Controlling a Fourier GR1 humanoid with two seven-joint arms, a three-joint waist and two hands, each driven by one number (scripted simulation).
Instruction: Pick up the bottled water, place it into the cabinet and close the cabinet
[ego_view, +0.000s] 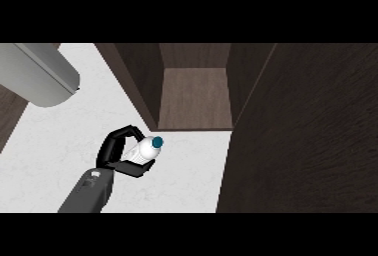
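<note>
The cabinet door (310, 130) is the largest item in view: a dark wood panel swung open, covering the right side from the far edge to the near edge. Treat it as the main obstruction on that side. Beside it, the cabinet (193, 97) stands open at the far edge of the desk (52, 145), with its brown floor panel exposed between two dark side walls. A grey cylindrical body (40, 72) sits at the far left corner of the desk; you cannot tell what it is from this view.

One arm enters from the near edge, left of centre. Going by its position, it is most likely the left robot hand (118, 150). Its fingers are curled round the bottled water (146, 149), which is white with a teal cap. The bottle is held over the desk, just in front of the cabinet's left wall and short of the opening. The right robot hand is not visible.

Observe the following risks. The bottle stands near the front edge of the left wall; a straight advance could strike that edge. The fingers hide much of the bottle, so you cannot confirm its tilt. Confirm clearance from the open door before closing it.
</note>
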